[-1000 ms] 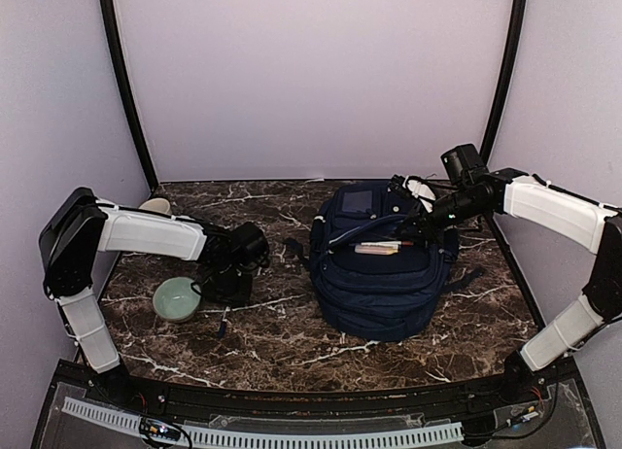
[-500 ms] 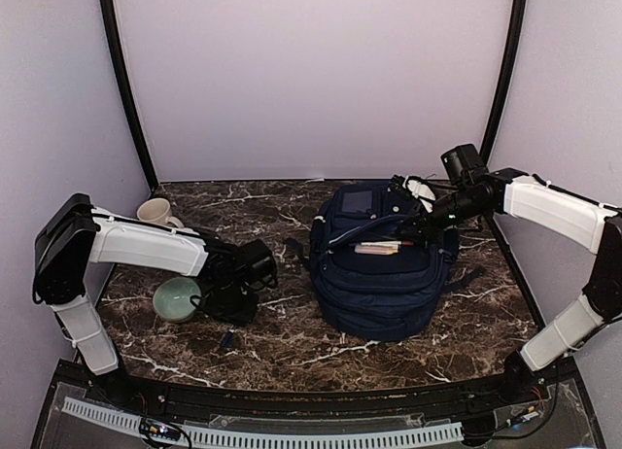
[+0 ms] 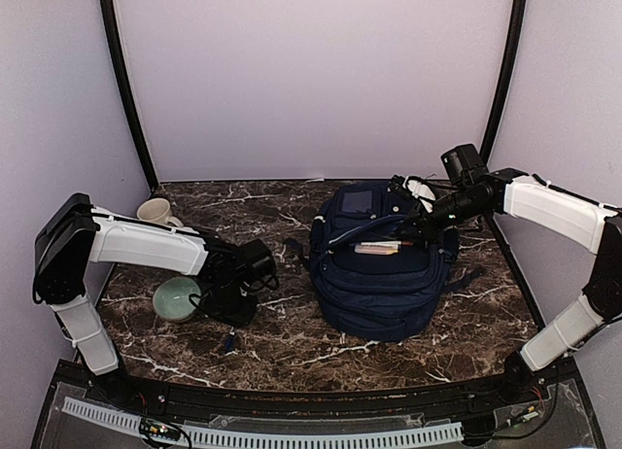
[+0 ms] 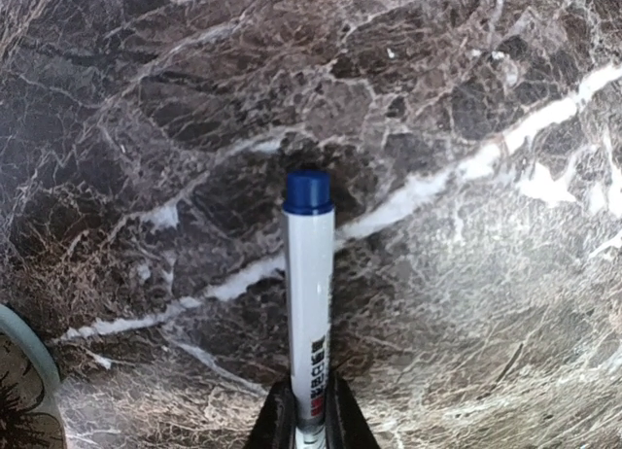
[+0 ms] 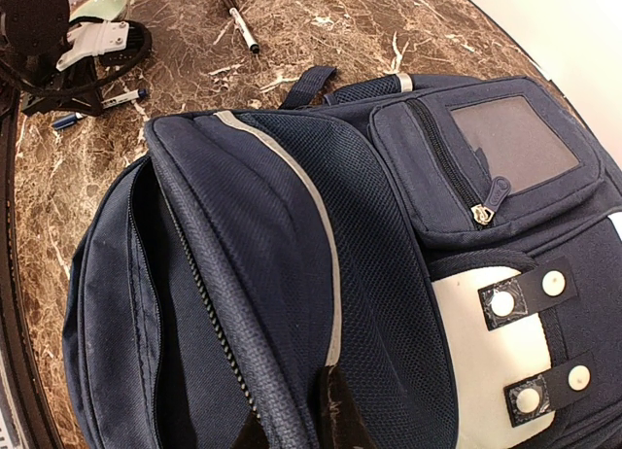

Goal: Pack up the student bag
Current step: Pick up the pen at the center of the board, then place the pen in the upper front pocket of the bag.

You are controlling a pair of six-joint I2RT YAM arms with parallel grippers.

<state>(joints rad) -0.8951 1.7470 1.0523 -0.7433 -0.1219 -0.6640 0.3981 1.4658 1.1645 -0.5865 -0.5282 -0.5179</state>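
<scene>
- Navy-blue fabric with thin pale stripes makes up the student bag (image 3: 384, 274), which lies flat on the dark marble table (image 3: 301, 357), right of centre in the overhead view, with its grey-white patches toward the upper right.
- At the bag's upper right edge, the right gripper (image 5: 296, 420) has its fingers pinched shut on the zipped rim of the flap. It holds the main compartment open as a dark slot facing the bottom of the frame.
- Pale flat items (image 3: 377, 247) show in that opening; what they are cannot be told.
- Left of centre in the overhead view, the left gripper (image 3: 231, 318) hangs low over the table. Its fingertips are closed on one end of a white pen (image 4: 310, 313) with a blue cap.
- The pen's long axis runs straight out from the fingers, tail end farthest from them. Whether it is lifted off the marble cannot be told.
- The bag lies to the right of the pen-holding fingers, well apart from them, and the left arm is the one with the load. The coming move is probably a carry rightward to the open slot.
- A green bowl (image 3: 176, 299) sits just left of the left gripper, a cream cup (image 3: 153, 212) lies further up-left, and a second dark pen (image 5: 242, 27) is on the table near the bag's strap.
</scene>
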